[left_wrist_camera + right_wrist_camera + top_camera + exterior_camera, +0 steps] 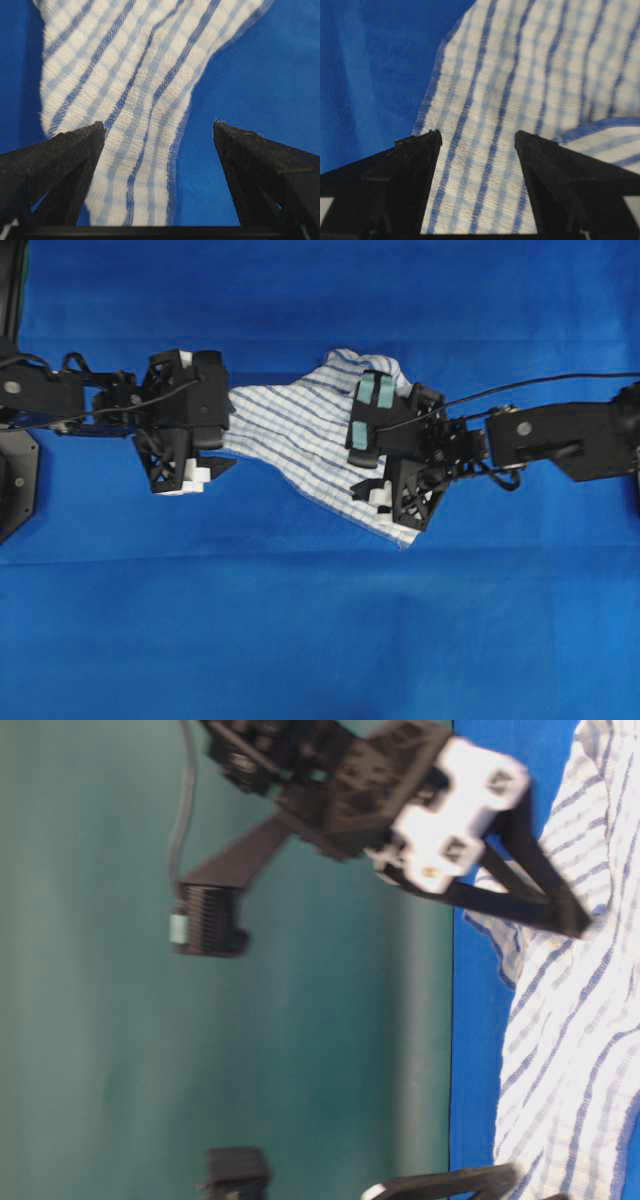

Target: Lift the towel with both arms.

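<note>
Striped towel (295, 430) crumpled on blue cloth (320, 620), left fingers (60, 155) wide, right fingers (405, 165) wide, nothing held

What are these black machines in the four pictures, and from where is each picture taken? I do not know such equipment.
They are two robot arms, each ending in a two-fingered gripper. One picture looks down from above: the left gripper is at one end of a striped towel, the right gripper is over the other end. The towel lies crumpled on a blue cloth. One picture is taken from table level and appears turned sideways. The last two come from cameras on the wrists, looking between the fingers at the towel. Both grippers are open; nothing is held yet.
</note>
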`<state>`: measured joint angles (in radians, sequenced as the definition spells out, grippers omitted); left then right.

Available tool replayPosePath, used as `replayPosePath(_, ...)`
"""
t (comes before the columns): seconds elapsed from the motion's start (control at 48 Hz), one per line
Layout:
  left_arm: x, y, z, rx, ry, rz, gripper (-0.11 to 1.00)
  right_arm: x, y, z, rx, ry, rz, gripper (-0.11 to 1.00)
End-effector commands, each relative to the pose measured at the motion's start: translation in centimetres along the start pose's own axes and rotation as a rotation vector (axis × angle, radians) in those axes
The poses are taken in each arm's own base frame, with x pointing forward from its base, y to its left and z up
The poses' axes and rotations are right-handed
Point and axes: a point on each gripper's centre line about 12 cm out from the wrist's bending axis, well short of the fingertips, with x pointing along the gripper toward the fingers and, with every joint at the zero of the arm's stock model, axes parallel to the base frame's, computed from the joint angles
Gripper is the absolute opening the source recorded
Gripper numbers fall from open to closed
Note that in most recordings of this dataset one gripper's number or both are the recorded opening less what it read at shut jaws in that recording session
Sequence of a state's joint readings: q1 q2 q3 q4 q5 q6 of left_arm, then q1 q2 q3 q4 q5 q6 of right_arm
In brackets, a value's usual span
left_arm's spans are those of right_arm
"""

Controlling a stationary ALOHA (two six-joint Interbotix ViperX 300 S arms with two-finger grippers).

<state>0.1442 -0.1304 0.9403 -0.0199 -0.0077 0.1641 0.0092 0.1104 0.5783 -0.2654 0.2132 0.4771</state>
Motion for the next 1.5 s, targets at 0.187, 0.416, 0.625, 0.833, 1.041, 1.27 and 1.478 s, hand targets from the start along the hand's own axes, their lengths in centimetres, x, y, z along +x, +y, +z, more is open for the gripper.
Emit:
replayPosePath(0.187, 2.3, 0.3, -1.2, -0.008, 0.018, 0.009, 0.92, 2.7, 0.9, -0.9, 0.009, 0.004, 0.033, 0.64)
replayPosePath(0.416, 2.7, 0.2, -1.6, -0.007, 0.04, 0.005, 0.88, 3.4, 1.0, -1.4, 0.007, 0.018, 0.033, 0.64)
replayPosePath(0.625, 2.7, 0.3, -1.5, -0.011, 0.04, 0.007, 0.52, 3.4, 1.0, -1.4, -0.002, 0.021, 0.032, 0.48)
replayPosePath(0.833, 2.7, 0.4, -1.3, -0.009, 0.034, 0.008, 0.05, 3.3, 0.9, -1.6, -0.002, 0.026, 0.029, 0.01)
replayPosePath(1.041, 1.8, 0.5, -0.3, -0.017, 0.017, 0.01, 0.05, 2.2, 1.0, -0.6, 0.003, 0.003, 0.031, 0.01)
replayPosePath(1.27, -1.2, 0.9, 2.5, -0.038, -0.002, 0.01, 0.05, -2.3, 1.0, 1.8, 0.011, -0.046, 0.018, 0.01)
replayPosePath(1.478, -5.8, 1.4, 6.1, -0.035, -0.069, 0.016, 0.05, -7.3, 0.7, 4.3, 0.011, -0.108, 0.0, 0.01)
